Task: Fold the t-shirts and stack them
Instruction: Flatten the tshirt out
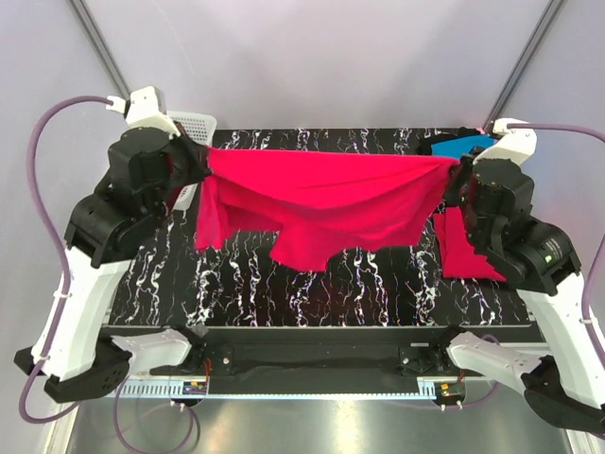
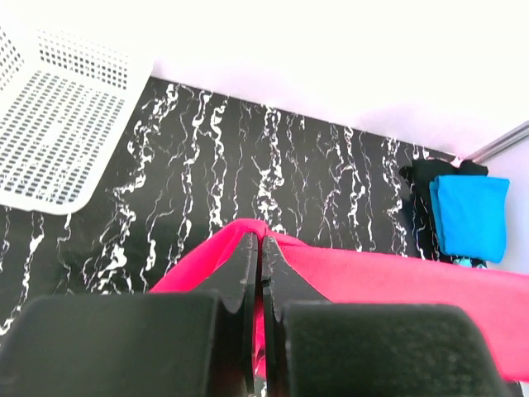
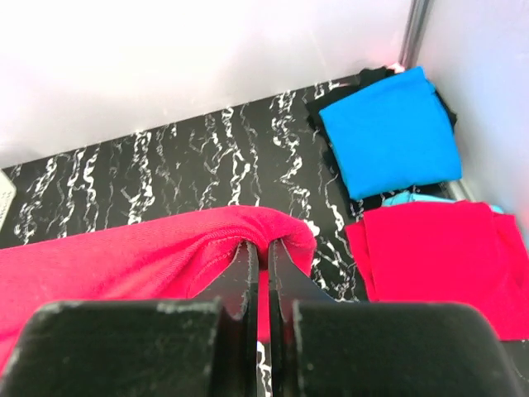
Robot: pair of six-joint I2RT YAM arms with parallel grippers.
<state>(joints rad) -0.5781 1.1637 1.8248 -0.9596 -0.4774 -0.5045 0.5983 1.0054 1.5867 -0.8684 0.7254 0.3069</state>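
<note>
Left fingers: your left gripper [image 2: 257, 240] is pinched tight on one top corner of the hanging red shirt [image 1: 321, 194].
Right fingers: your right gripper [image 3: 259, 244] is clamped on the opposite corner, with the edge rolled over its tips.
Hanging red shirt: strung between your arms over the table [image 1: 378, 284], sagging toward 6 o'clock. You likely hold it wide so that it drapes flat for laying down.
Pile: at 2 o'clock the blue shirt [image 3: 388, 132] lies on the black shirt [image 3: 331, 103]. The folded red shirt [image 3: 438, 256] sits just beside them, so the centre is left for folding.
Basket [image 2: 50, 124]: at 10 o'clock, out of the way.
</note>
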